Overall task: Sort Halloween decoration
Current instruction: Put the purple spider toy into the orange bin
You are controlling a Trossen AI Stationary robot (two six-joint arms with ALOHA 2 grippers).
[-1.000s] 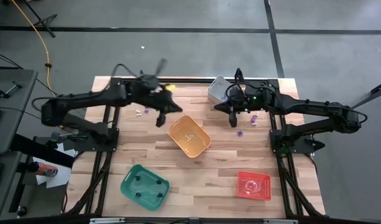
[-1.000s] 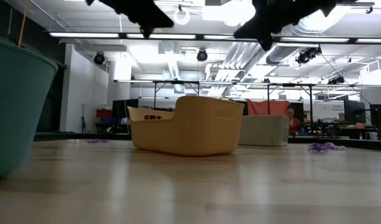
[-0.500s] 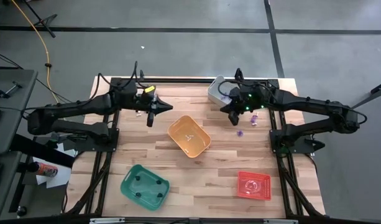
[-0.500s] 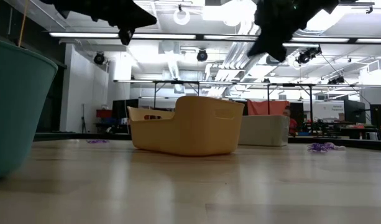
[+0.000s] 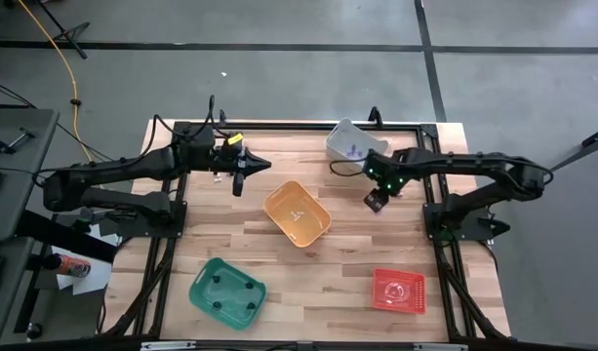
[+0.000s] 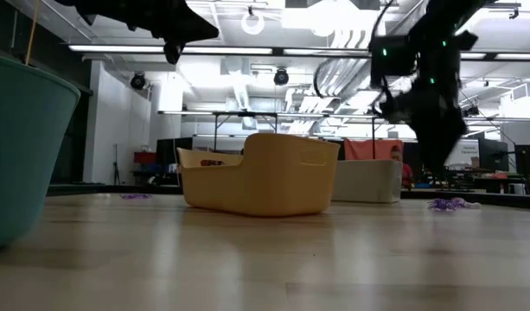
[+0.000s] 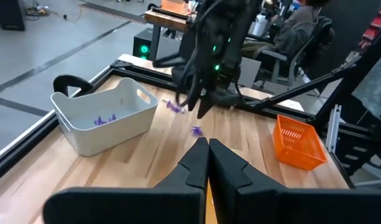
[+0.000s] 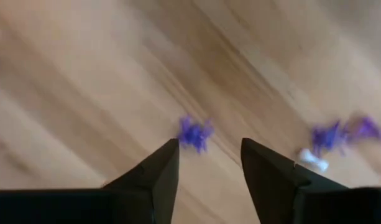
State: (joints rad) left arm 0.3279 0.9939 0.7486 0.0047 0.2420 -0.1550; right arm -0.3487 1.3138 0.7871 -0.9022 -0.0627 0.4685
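Four bins on the wooden tabletop (image 5: 347, 263). White bin (image 5: 354, 142) at the far edge, toward the right corner, carried a few purple trinkets (image 7: 104, 119) on its floor. Orange bin (image 5: 298, 214) near the middle, set at an angle, showed a few small whitish pieces (image 5: 299, 214) inside. Green bin (image 5: 226, 292) near the near-left corner held several small dark pieces (image 5: 232, 290), too tiny to identify. Red mesh bin (image 5: 399, 291) near the near-right corner; contents could not be told.

Loose purple trinket (image 8: 194, 134) lay on bare wood between the white bin and the right edge, with more purple trinkets (image 8: 345, 134) and a whitish bit (image 8: 313, 160) close by.

Right gripper (image 8: 206, 158) hung over that loose purple trinket with jaws parted, nothing between them, the trinket just off one fingertip. Left gripper (image 5: 252, 168) waited near the far edge, left of the orange bin, fingers pressed together and empty.
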